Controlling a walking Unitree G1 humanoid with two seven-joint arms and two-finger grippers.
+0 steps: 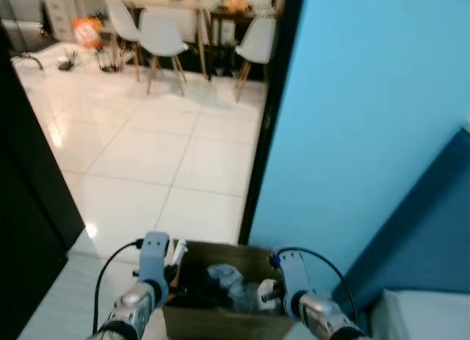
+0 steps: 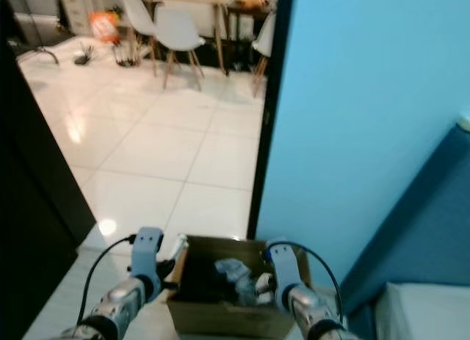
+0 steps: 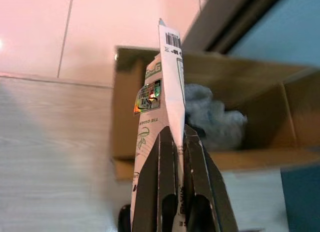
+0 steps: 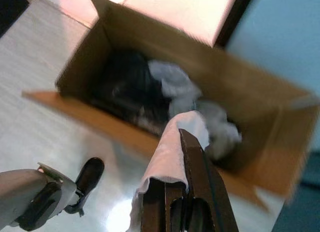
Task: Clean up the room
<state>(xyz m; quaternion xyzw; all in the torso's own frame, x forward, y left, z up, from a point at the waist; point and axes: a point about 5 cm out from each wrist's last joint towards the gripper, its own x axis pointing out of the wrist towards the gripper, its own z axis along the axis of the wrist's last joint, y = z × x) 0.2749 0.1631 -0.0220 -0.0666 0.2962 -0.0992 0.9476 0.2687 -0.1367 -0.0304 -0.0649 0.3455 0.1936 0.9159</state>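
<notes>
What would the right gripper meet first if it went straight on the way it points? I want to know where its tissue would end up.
Most likely the grey rags in the box: the right gripper, shut on the tissue, points over the near wall into it. Depth is unclear.

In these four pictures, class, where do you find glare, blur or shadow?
Left eye view: glare spots on the white floor tiles. Right wrist view: the cardboard box is blurred, its inside dark. Left wrist view: the printed carton is sharp, the floor pink-tinted.
</notes>
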